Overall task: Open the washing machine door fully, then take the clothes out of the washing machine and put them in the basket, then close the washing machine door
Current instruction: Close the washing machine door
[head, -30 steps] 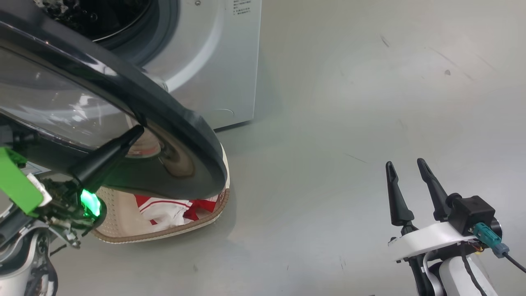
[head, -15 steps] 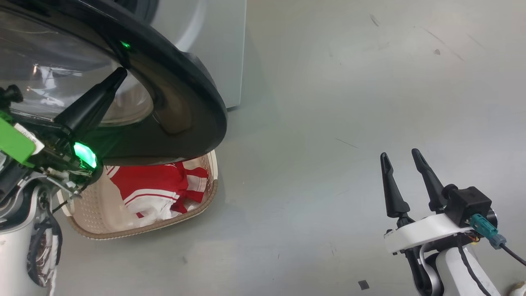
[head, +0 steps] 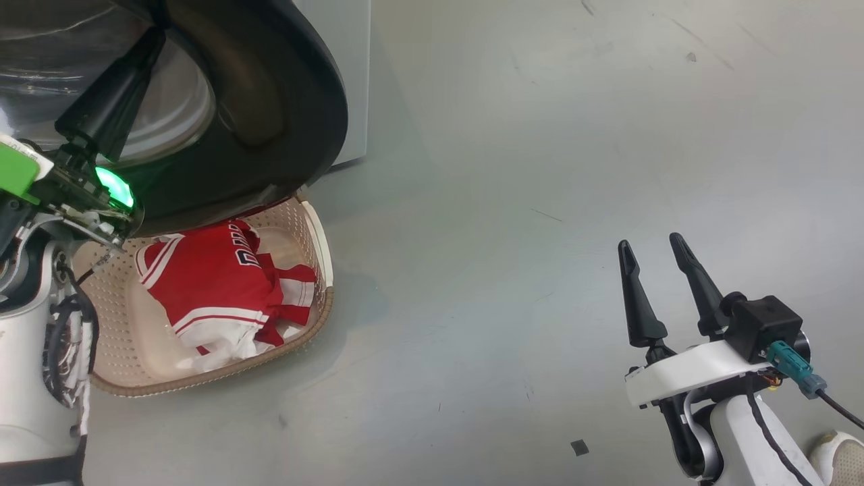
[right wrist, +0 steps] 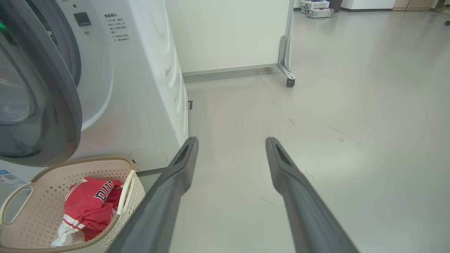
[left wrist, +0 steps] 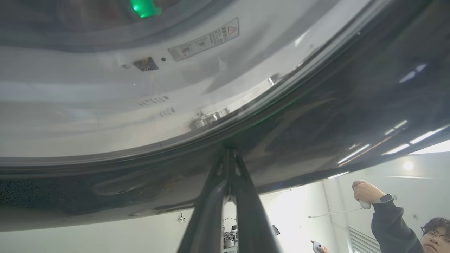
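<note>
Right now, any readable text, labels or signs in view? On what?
Nothing reads fully.
Clothes in basket: dark block letters, folded, unreadable.
Warning label by the washing machine door: red triangle sign; print too small.
Washing machine front: printed lines, too small.
Blue sticker: too small.

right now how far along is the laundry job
Done: red and white clothes lie in the basket. In hand: the left hand, shut, has its tips against the washing machine door at its black rim, apparently to push it closed. Left: the door stands well off the front of the washing machine, so closing remains. Whether anything is left inside cannot be seen. The right hand hangs open over the floor.
</note>
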